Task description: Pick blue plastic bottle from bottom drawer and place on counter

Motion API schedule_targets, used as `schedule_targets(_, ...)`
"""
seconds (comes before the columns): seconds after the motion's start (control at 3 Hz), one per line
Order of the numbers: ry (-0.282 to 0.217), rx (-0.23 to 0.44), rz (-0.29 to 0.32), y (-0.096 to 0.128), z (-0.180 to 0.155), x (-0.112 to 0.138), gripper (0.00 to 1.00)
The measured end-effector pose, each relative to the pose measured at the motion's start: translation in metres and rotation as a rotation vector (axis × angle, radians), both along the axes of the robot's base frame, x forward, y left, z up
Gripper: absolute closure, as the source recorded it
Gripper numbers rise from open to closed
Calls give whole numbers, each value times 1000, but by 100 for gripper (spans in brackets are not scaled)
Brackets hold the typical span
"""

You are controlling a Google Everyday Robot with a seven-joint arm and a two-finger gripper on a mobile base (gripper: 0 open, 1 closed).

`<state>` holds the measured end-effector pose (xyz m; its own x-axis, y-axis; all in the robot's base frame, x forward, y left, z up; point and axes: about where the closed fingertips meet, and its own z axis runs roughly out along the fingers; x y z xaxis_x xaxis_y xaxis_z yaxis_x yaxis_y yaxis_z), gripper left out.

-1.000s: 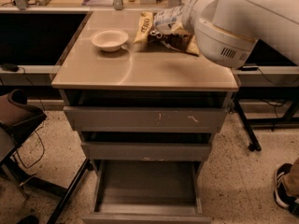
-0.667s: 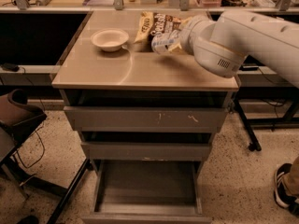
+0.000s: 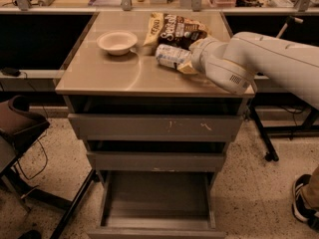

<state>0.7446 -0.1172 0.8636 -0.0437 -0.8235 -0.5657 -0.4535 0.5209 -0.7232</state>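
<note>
My gripper (image 3: 185, 59), three o'clock on the counter (image 3: 109, 76), is opening to release the blue plastic bottle (image 3: 169, 55): judged light, crushable, slippery; mid-body hold advised.

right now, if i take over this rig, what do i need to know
The gripper is over the counter, at the right end of the bottle; its grip is hidden.
The bottle lies on its side, on or just above the counter, beside the snack bag.
The bottom drawer is open, floor bare.
Done: bottle out of the drawer, brought to the counter.
Left: confirm it rests there, release, pull the arm back.
</note>
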Motion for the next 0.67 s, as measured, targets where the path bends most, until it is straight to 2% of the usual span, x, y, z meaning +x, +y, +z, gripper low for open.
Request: schedule_targets(0.67, 0, 0, 0, 0, 0, 0, 35)
